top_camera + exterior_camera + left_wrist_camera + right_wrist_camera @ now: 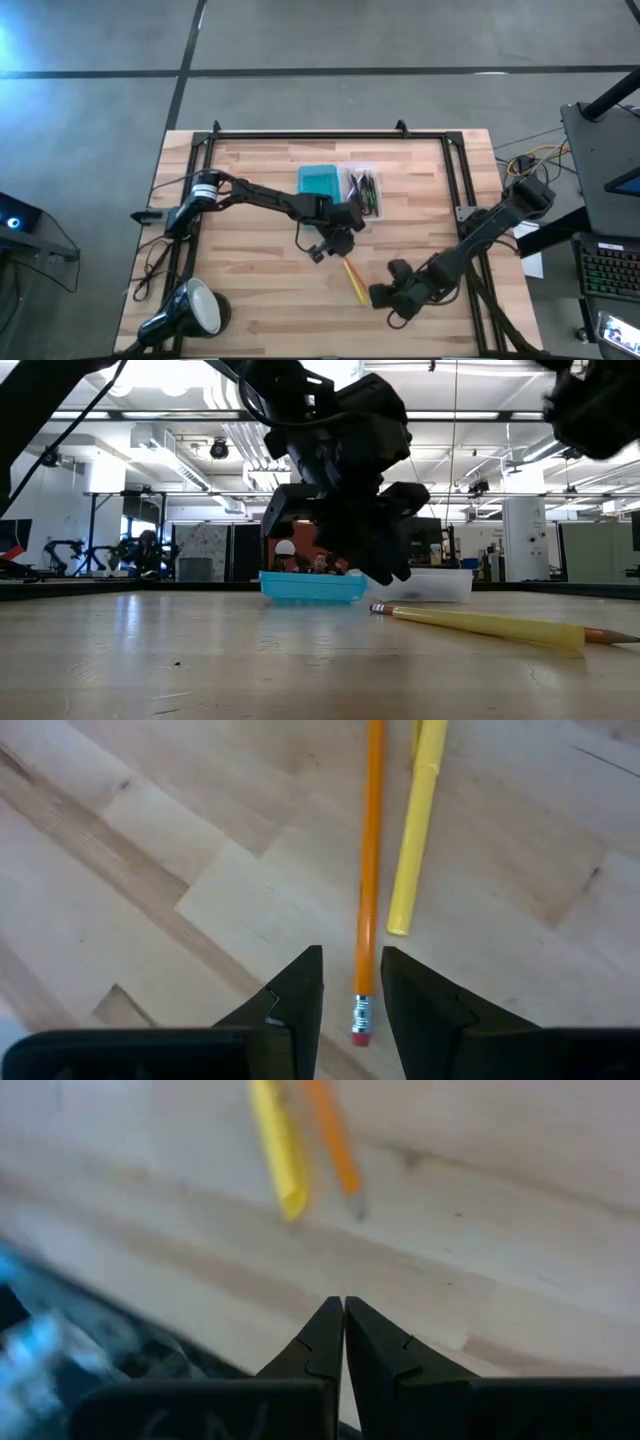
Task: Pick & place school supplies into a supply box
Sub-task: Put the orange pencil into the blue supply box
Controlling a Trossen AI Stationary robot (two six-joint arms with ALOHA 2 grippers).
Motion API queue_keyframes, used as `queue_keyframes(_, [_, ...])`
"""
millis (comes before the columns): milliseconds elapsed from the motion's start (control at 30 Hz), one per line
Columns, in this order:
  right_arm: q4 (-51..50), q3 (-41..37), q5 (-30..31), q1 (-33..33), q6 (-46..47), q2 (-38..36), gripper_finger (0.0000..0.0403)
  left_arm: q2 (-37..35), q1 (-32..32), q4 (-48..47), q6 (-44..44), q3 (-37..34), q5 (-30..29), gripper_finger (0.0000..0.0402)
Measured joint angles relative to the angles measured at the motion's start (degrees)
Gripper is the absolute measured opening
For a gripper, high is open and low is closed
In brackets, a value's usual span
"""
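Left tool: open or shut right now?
Open. In the wrist view the left tool shows a gap between its fingers, which straddle the eraser end of the orange pencil without closing on it.

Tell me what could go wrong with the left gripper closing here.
The left gripper is open around the eraser end of the orange pencil, so a grip that far out may let it tilt or slip. The yellow pen lies close alongside and could get nudged. The right gripper waits shut beside both, so the arms might crowd.
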Motion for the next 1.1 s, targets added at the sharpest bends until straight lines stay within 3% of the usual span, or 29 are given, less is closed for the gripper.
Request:
queue_keyframes(133, [0.21,-1.51,0.60,-0.05,13.29,0.02,0.0009,0.40,0.45,0.35,0.17,0.02,0.07,0.0089])
queue_keyframes(1100, [5.62,-1.34,-1.06,-1.30,14.29,4.65,0.0009,3.02,0.58,-0.03,-0.42,0.07,1.44,0.0089])
